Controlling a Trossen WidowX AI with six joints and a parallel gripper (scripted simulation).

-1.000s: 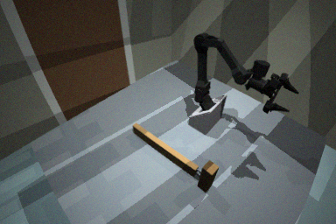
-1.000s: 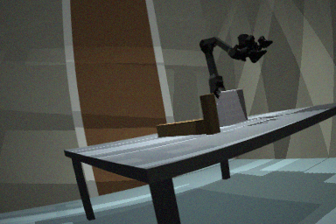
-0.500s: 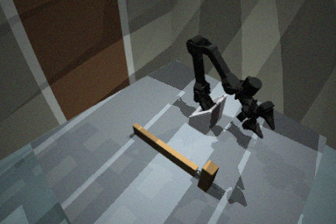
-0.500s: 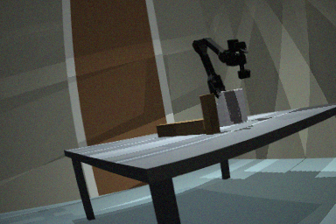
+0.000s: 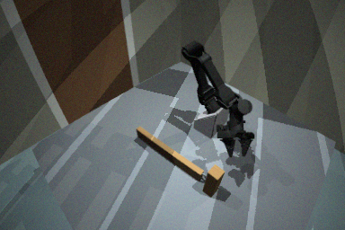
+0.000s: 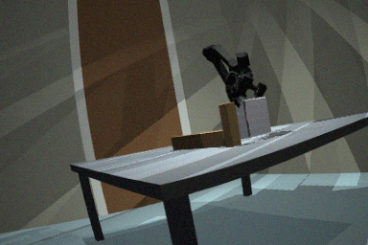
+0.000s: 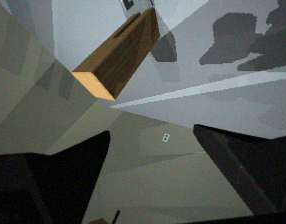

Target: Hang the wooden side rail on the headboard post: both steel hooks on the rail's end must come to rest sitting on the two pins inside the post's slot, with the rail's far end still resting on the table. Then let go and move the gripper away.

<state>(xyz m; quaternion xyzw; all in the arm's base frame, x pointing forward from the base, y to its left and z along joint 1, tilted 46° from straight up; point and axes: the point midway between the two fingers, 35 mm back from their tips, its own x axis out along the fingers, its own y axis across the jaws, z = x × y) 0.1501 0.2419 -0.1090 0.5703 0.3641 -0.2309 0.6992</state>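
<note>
The wooden side rail (image 5: 170,152) (image 6: 198,140) lies low along the table, its near end close to the post. The steel hooks (image 5: 203,178) show as a small grey shape in the narrow gap between rail end and post; whether they touch the pins cannot be told. The headboard post (image 5: 215,181) (image 6: 230,125) (image 7: 121,57) stands upright; its slot shows as a dark groove in the wrist view, but the pins are not visible. My gripper (image 5: 238,154) (image 7: 152,131) is open and empty, fingers pointing roughly level, above and beside the post, not touching it or the rail.
A pale upright panel (image 6: 258,117) stands behind the post near the arm's base. The table (image 6: 125,169) has its edge beyond the post in the wrist view. A brown door (image 6: 122,75) and walls stand behind the table.
</note>
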